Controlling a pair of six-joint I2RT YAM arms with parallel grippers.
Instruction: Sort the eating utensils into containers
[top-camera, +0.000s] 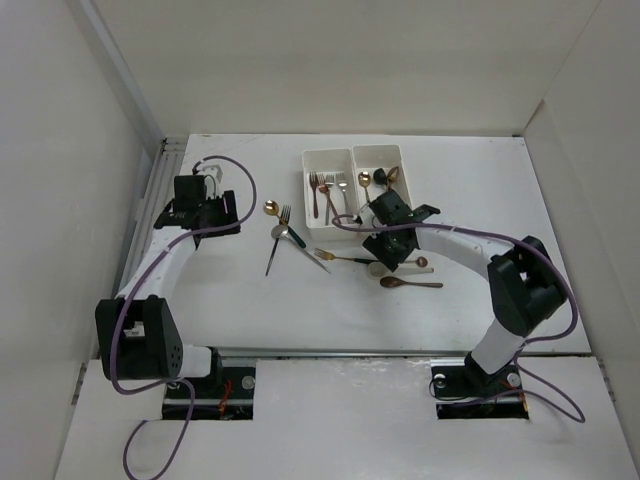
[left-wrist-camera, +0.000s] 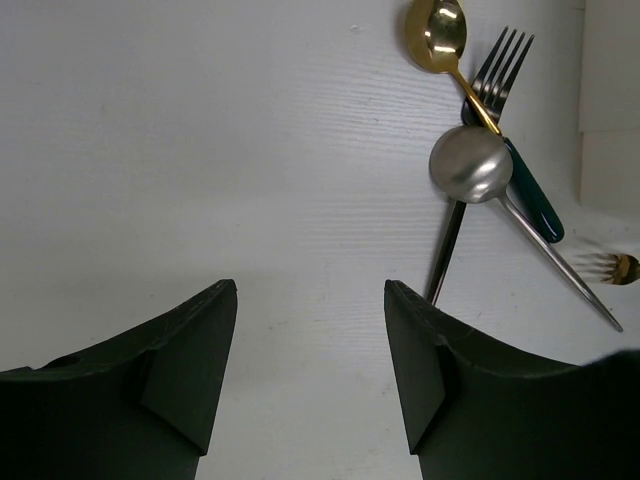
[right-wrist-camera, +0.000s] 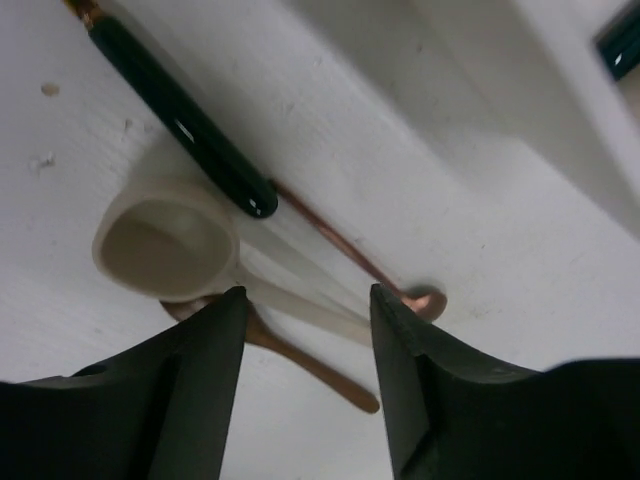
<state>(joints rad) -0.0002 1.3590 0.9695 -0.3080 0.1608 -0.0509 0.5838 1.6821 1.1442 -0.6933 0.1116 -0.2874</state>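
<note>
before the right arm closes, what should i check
1. right gripper open, nothing held: ok
2. white spoon handle lies between its jaws: ok
3. only one utensil in the gap: not ok, a copper spoon crosses under the white one
4. jaws low enough to grip: cannot tell
5. bins still have room: ok
6. left gripper open and holding nothing: ok

We see bright, even light on the white bench, with only faint, soft shadows. In the left wrist view the gold spoon is sharp and carries glare. The right wrist view is blurred close up, and the right hand shows dark and underlit.
</note>
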